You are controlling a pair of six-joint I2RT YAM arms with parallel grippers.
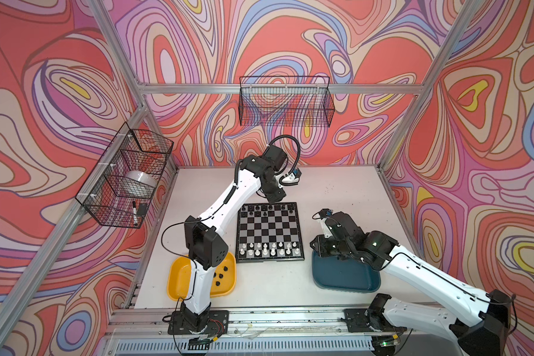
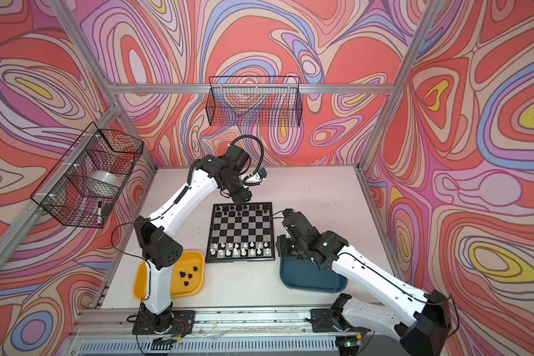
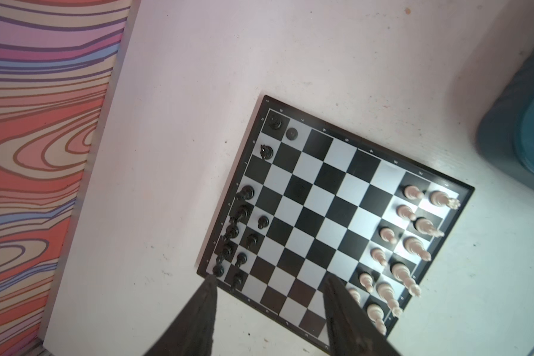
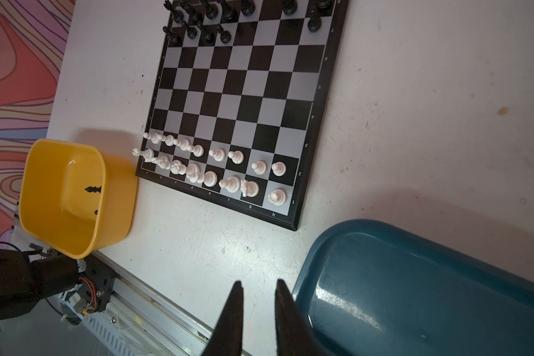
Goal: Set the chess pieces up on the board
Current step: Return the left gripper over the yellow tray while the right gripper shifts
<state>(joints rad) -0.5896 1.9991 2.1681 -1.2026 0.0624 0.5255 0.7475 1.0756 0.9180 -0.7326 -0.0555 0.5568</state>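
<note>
I count sixteen white men (image 4: 218, 154) on the board (image 1: 270, 229): eight pawns, and eight more behind them along its near edge. Of the black men (image 3: 242, 212), twelve are on the board, seven along the far edge and five pawns. Four more lie in the yellow tray (image 1: 179, 277). One teal tray (image 1: 346, 277). Two wire baskets: a long basket (image 1: 285, 103) and a partitioned basket (image 1: 148, 145).

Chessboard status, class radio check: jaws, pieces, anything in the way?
Left jaws open, empty, over the board, far end. Right jaws barely open, empty, by teal tray. White rows look full; black pieces remain in yellow tray. Nothing blocking.
</note>
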